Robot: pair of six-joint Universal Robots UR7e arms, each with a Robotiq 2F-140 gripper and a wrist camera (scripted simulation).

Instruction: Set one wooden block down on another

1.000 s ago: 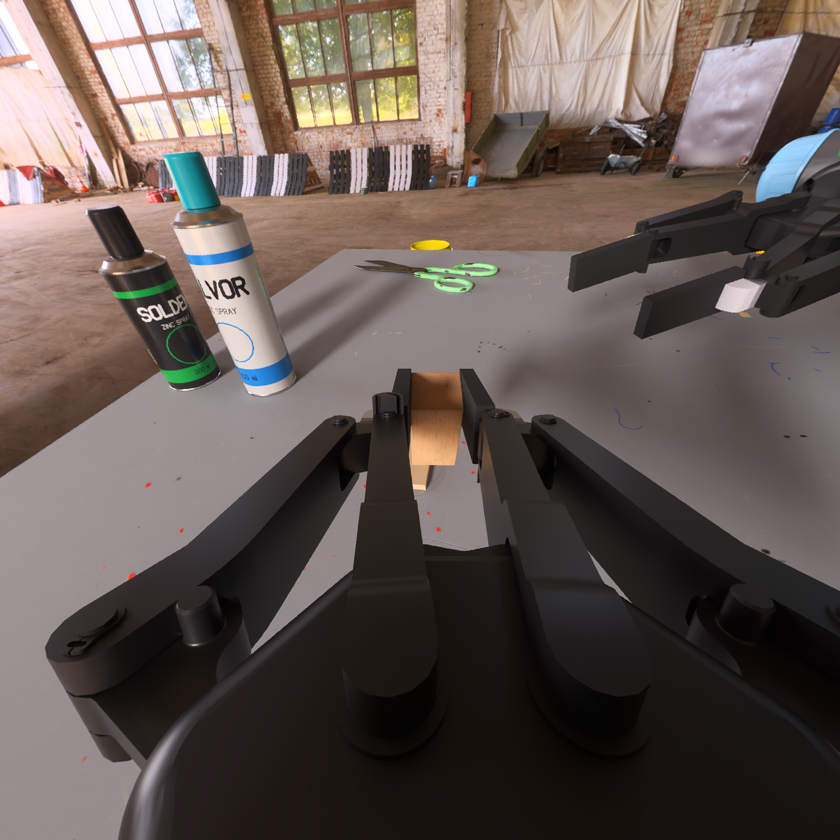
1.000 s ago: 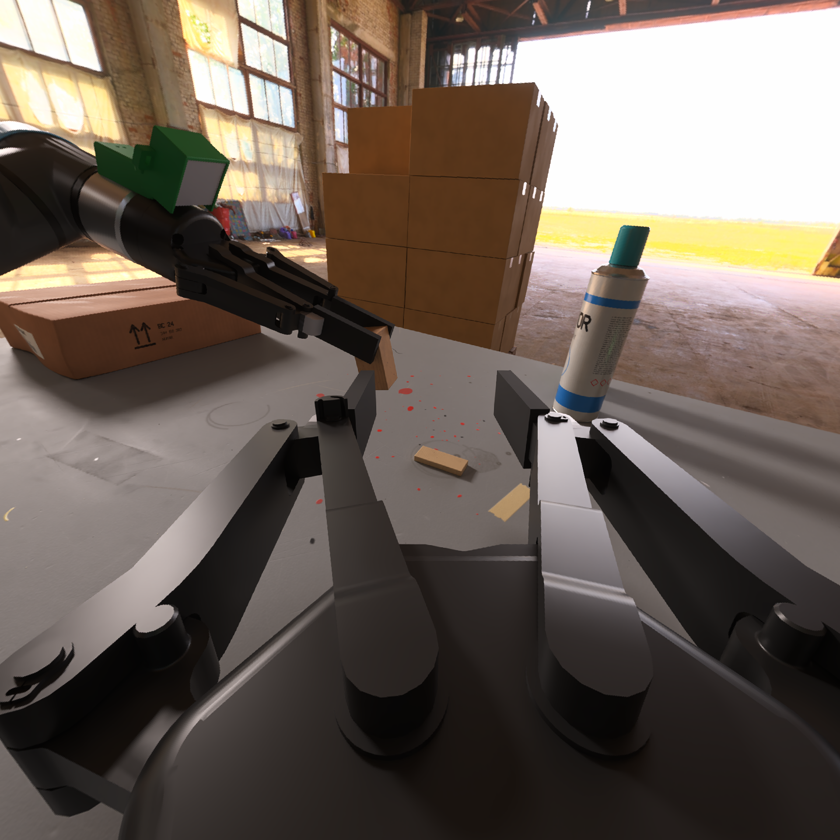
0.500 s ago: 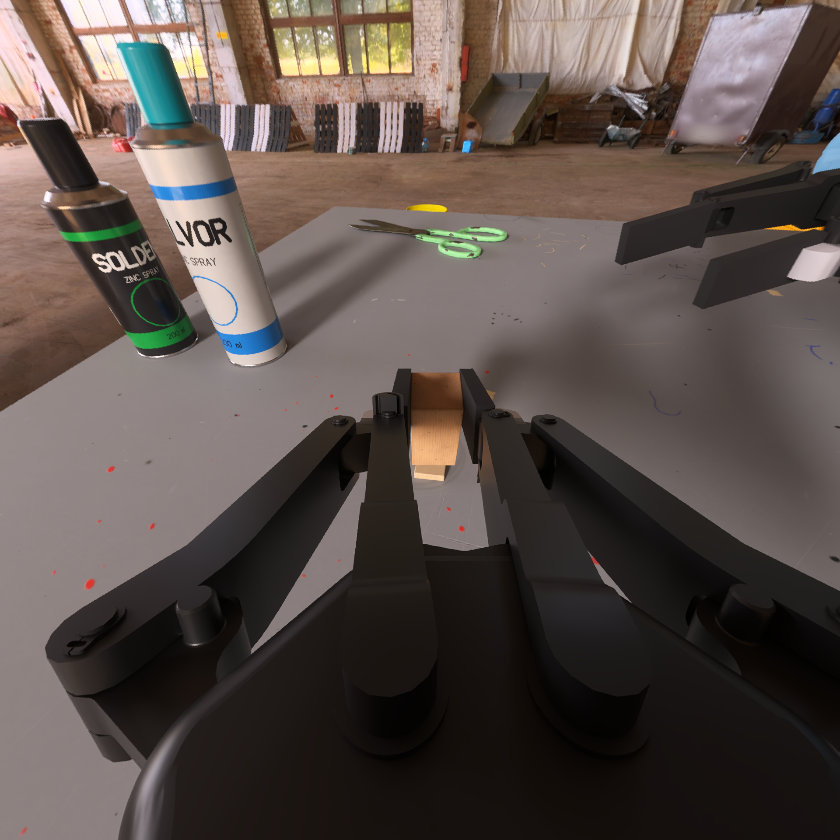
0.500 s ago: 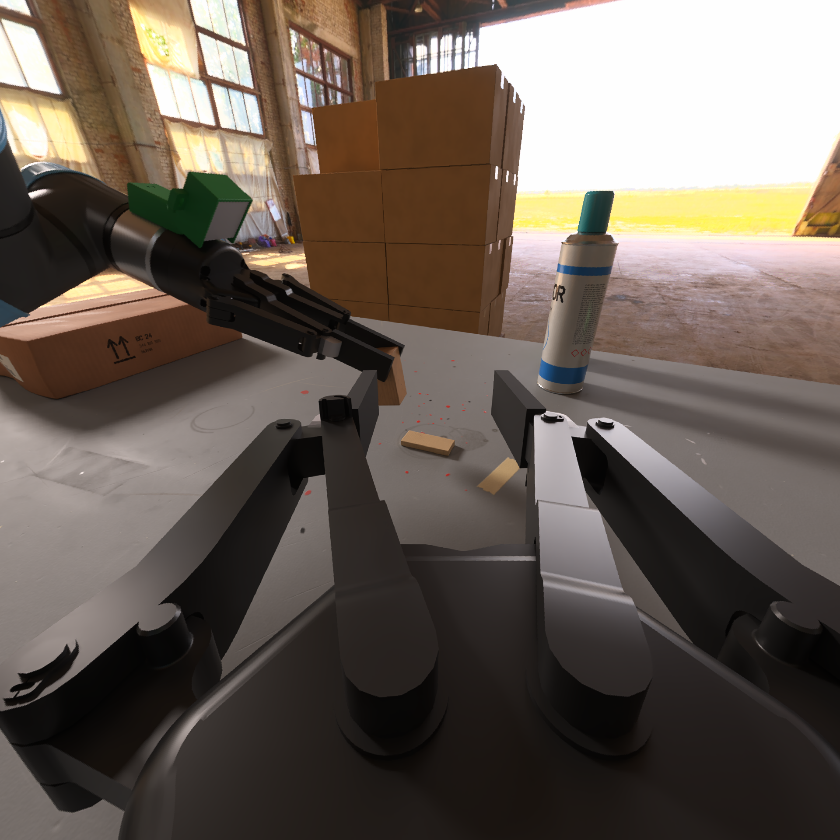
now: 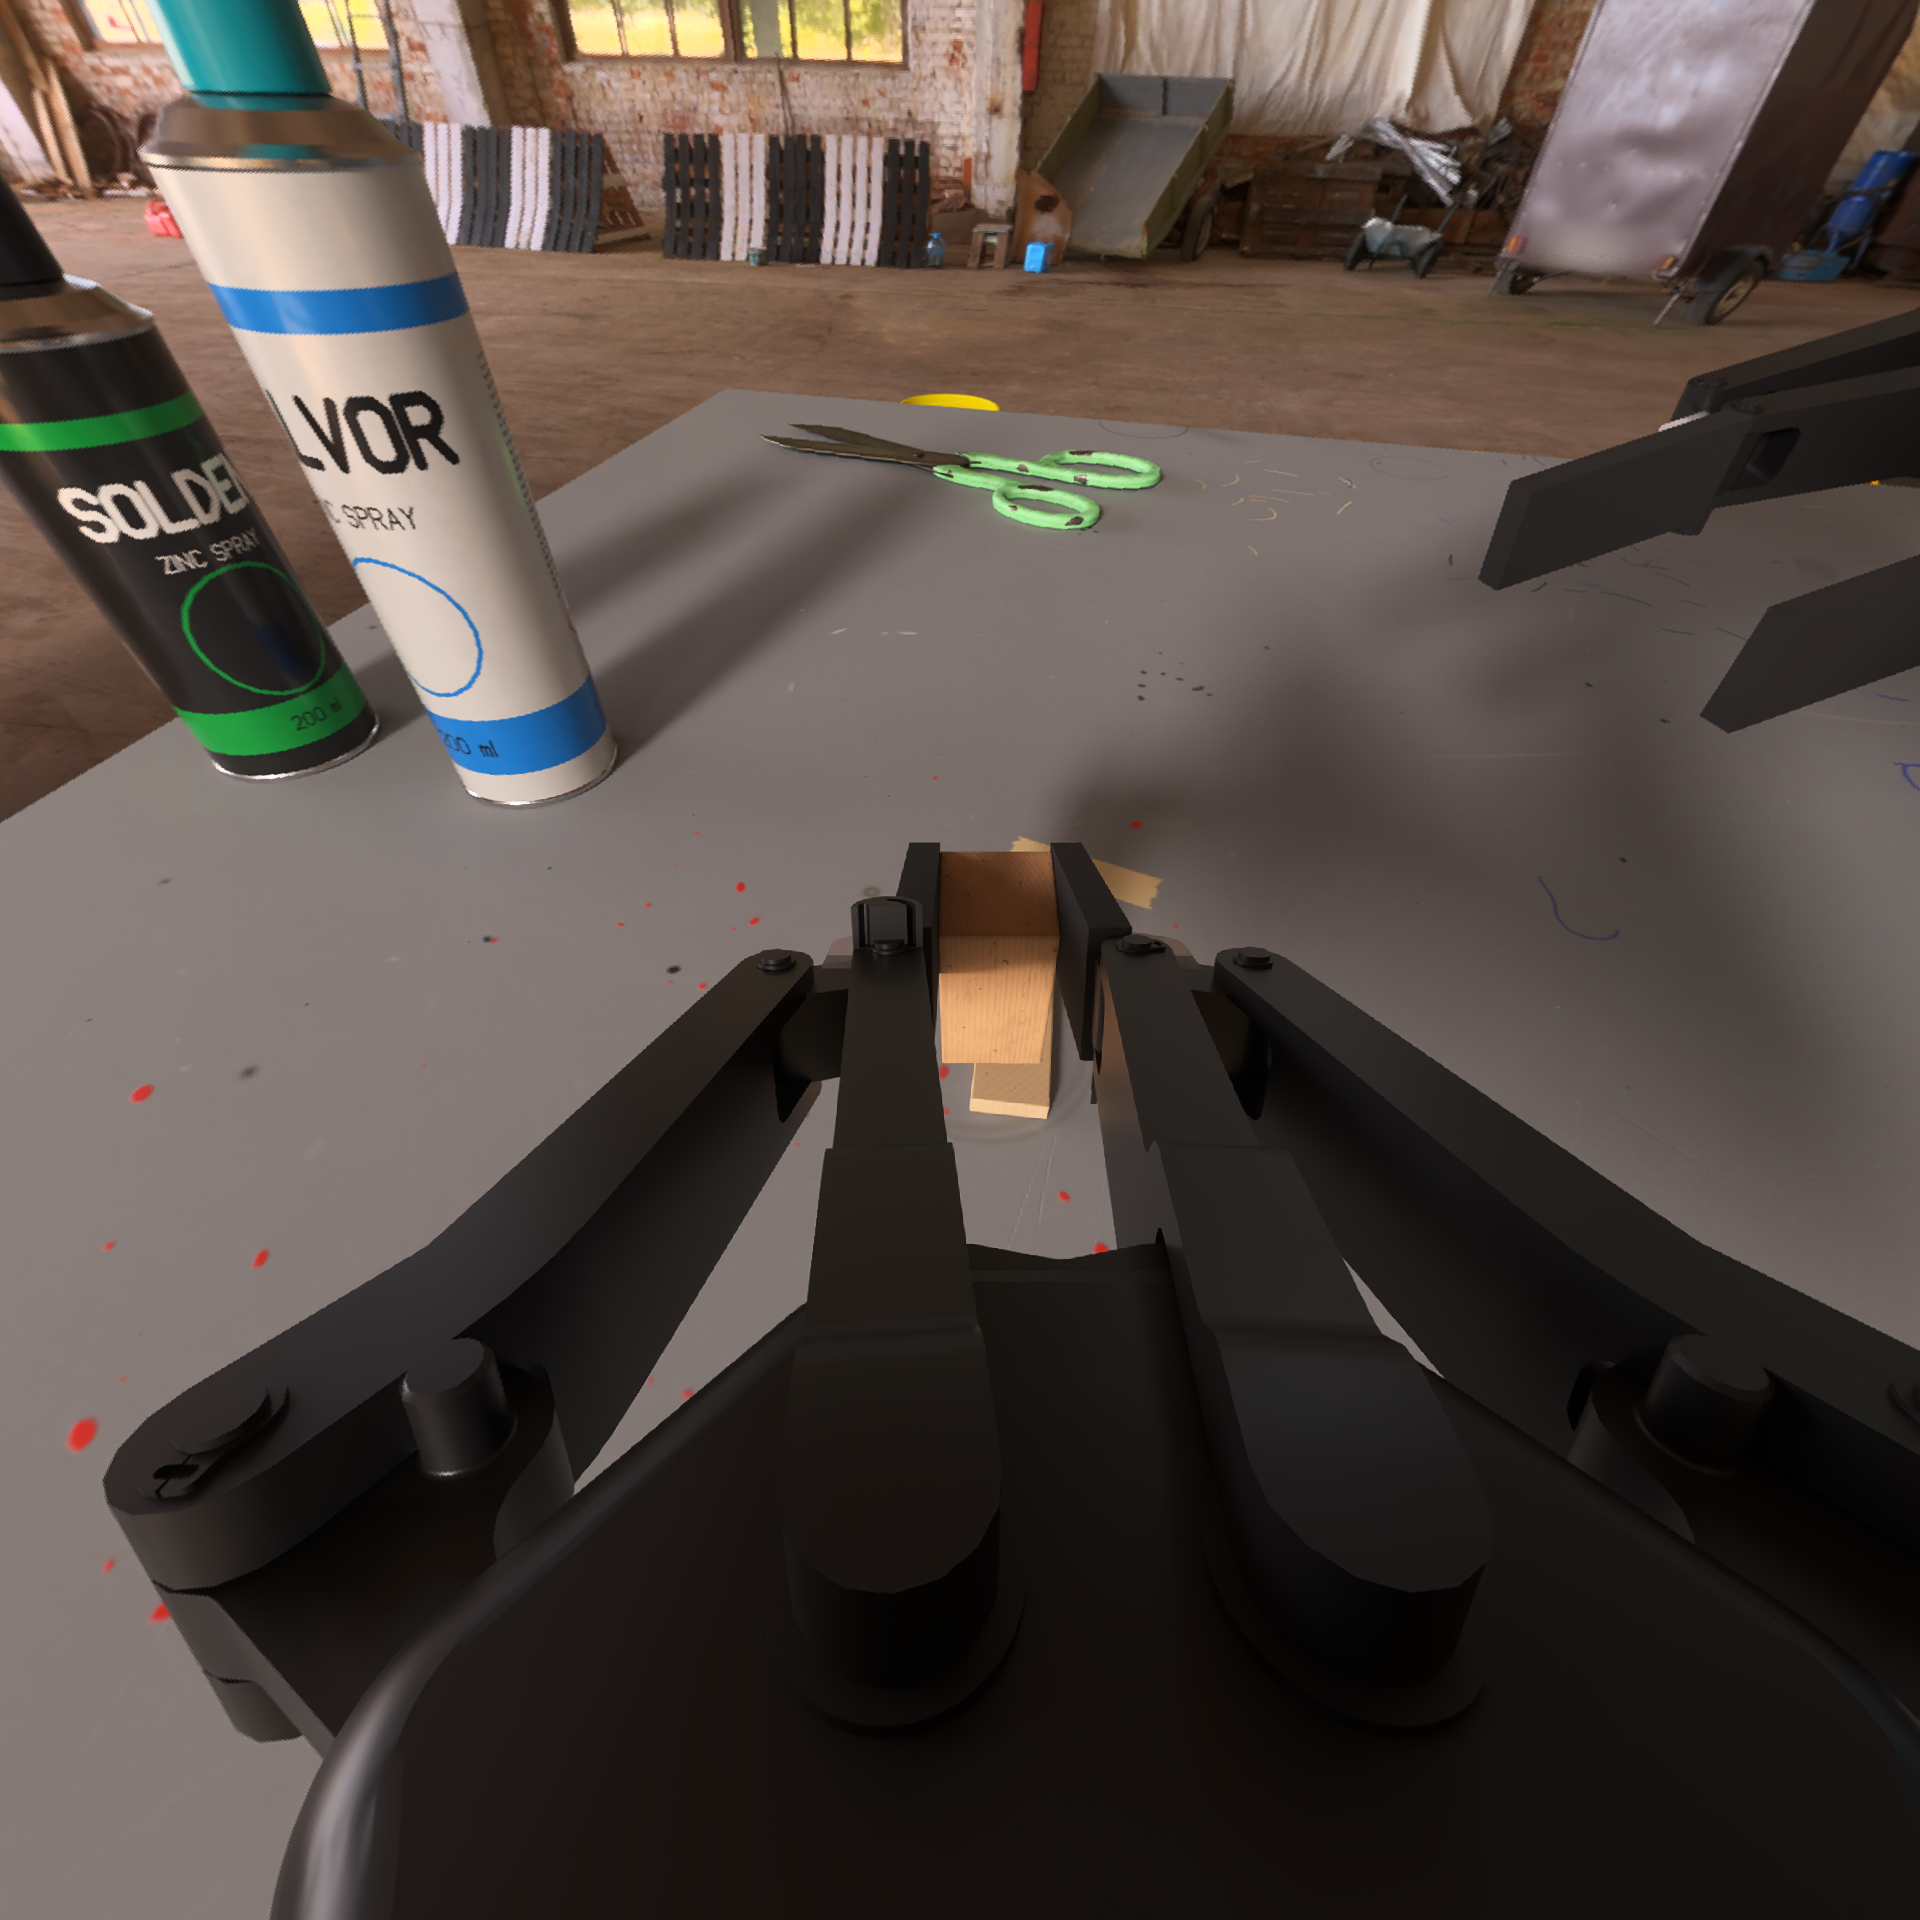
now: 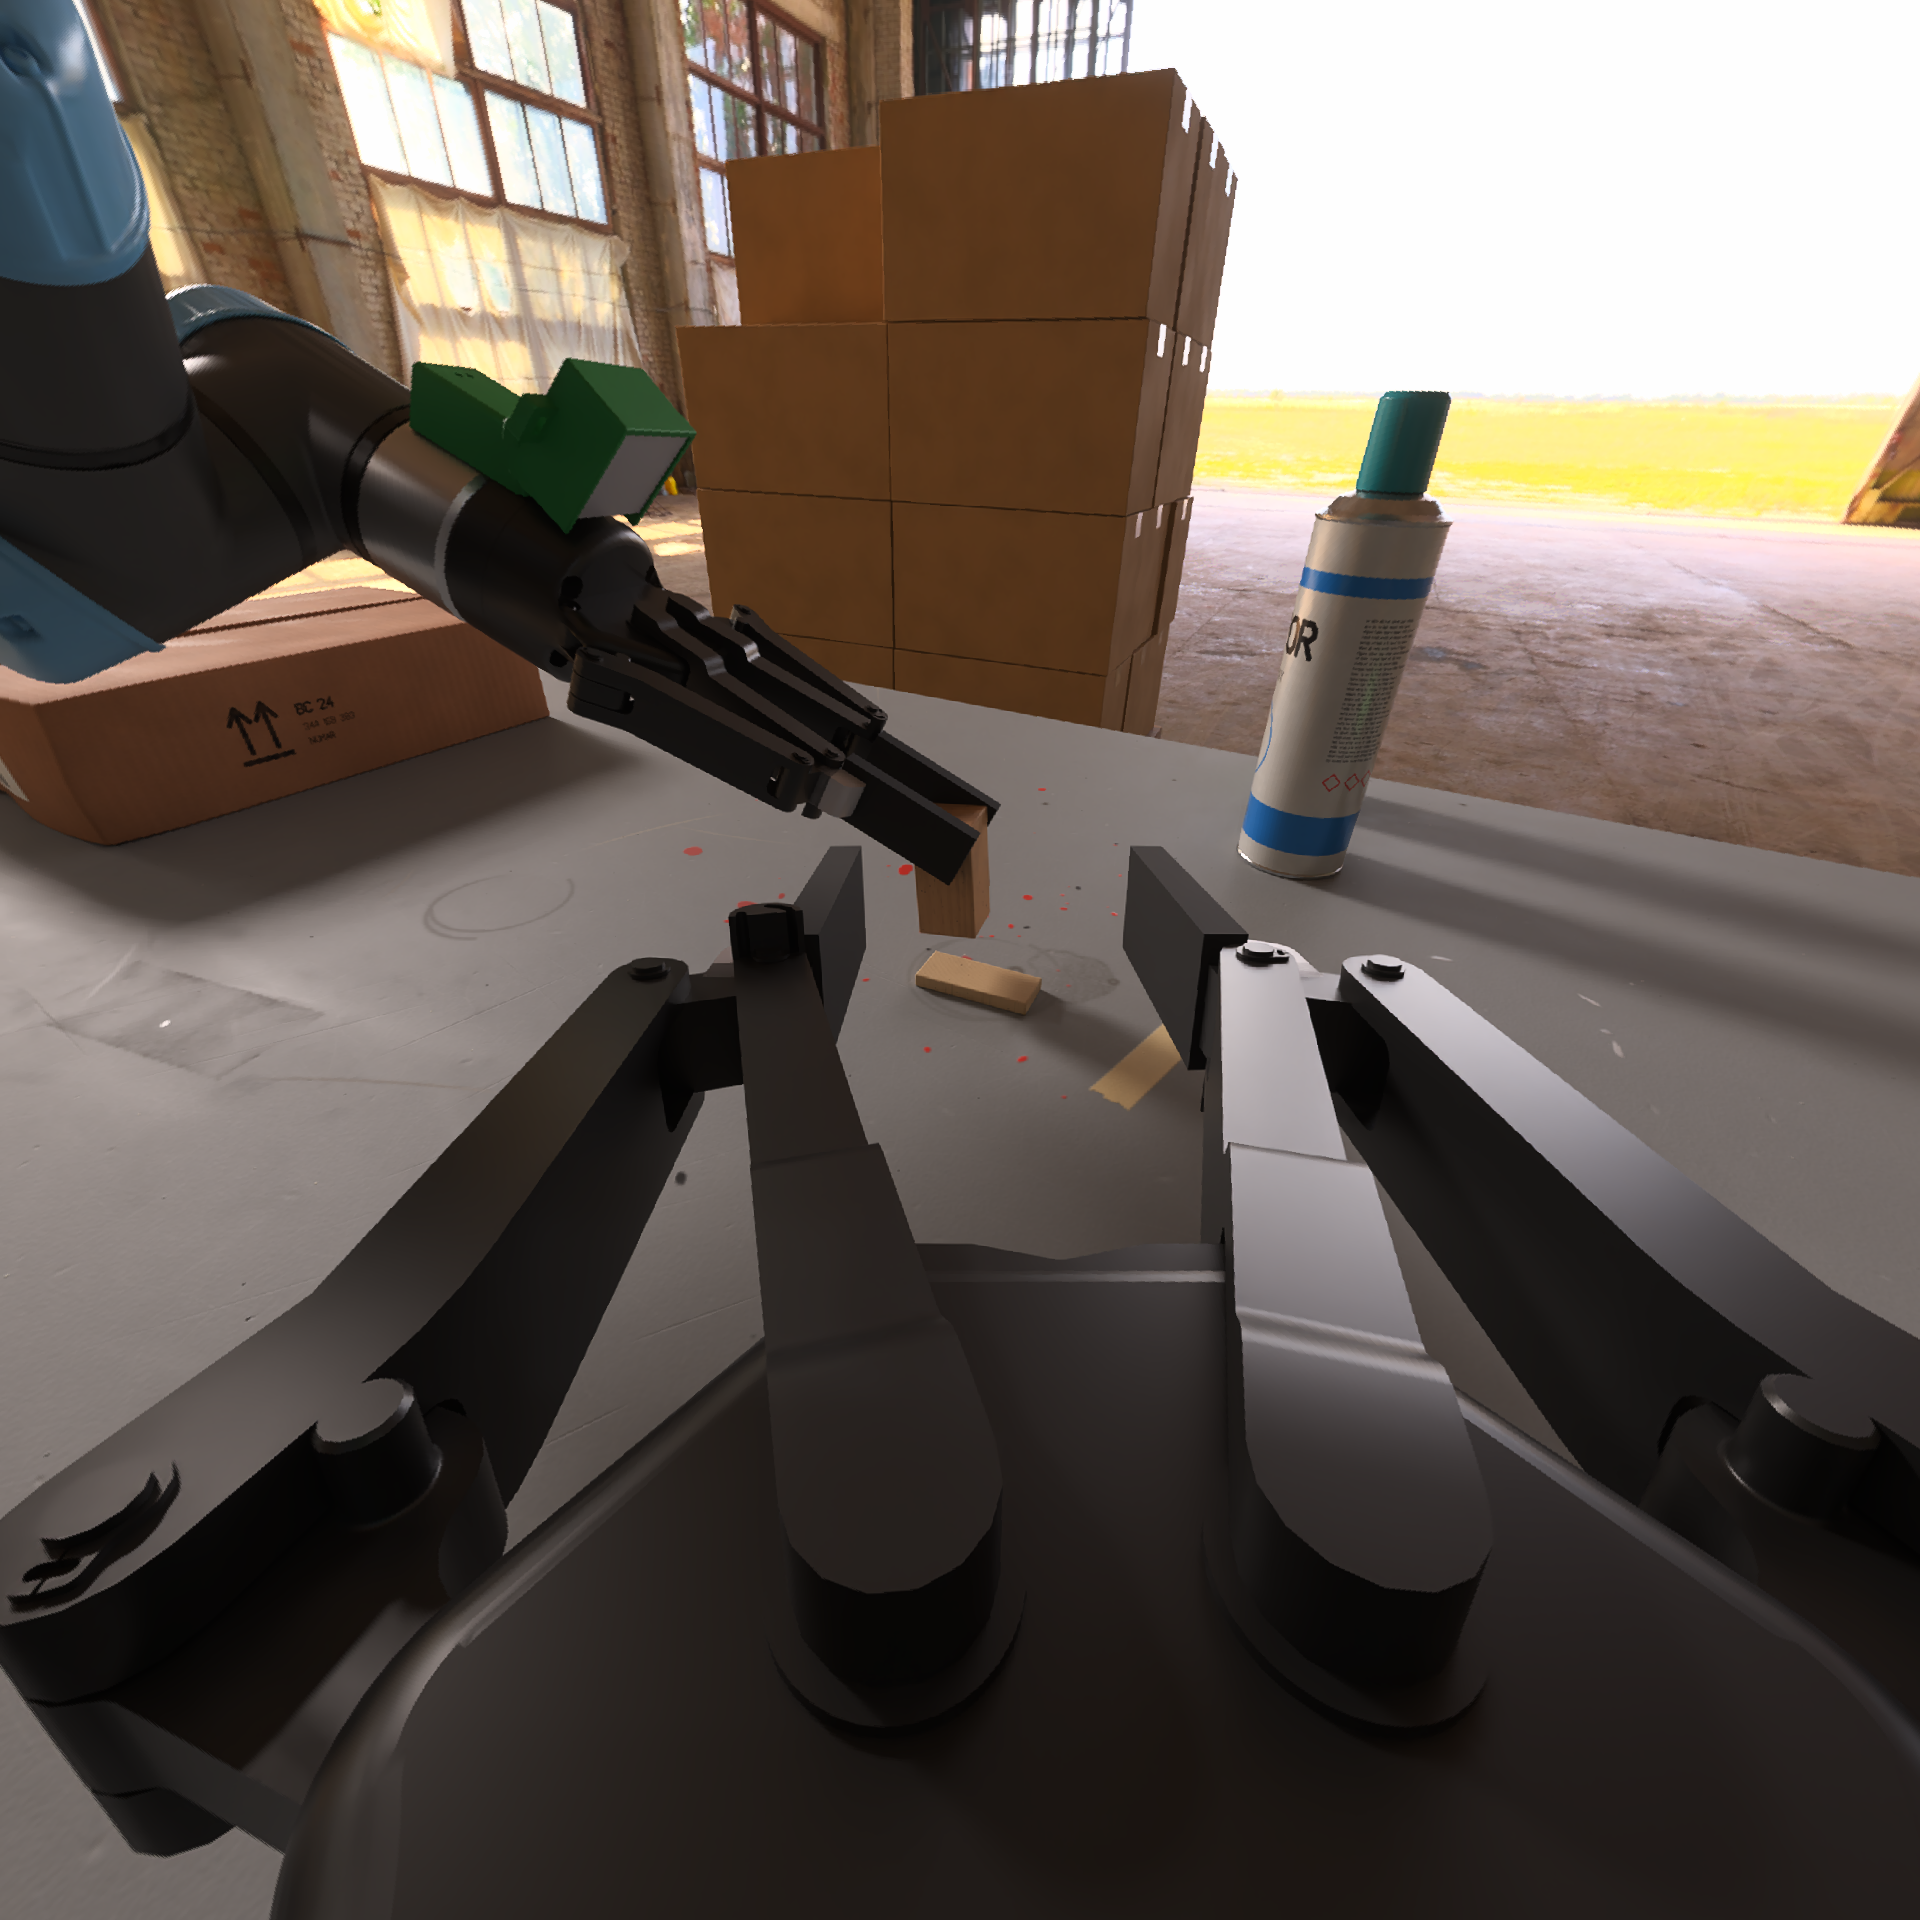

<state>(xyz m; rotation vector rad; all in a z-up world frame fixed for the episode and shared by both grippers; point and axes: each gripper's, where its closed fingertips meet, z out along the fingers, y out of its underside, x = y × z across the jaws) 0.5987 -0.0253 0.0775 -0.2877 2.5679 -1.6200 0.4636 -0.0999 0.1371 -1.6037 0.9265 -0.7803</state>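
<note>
My left gripper (image 5: 995, 883) is shut on a wooden block (image 5: 992, 966) and holds it on end just above a second, flat wooden block (image 5: 1010, 1091) on the grey table. In the right wrist view the held block (image 6: 954, 894) hangs from the left gripper (image 6: 961, 831), a small gap above the flat block (image 6: 977, 981). My right gripper (image 6: 992, 894) is open and empty, hovering near both blocks; its fingers (image 5: 1621, 509) show at the right of the left wrist view.
A strip of tan tape lies on the table (image 6: 1138, 1068) beside the blocks. A white spray can (image 5: 405, 488) and a black spray can (image 5: 177, 582) stand at the left. Green scissors (image 5: 997, 473) lie farther off. A cardboard box (image 6: 260, 717) sits by the left arm.
My left gripper has lowered with its block and moved over the flat block. The right gripper has drawn a little closer, still open.
</note>
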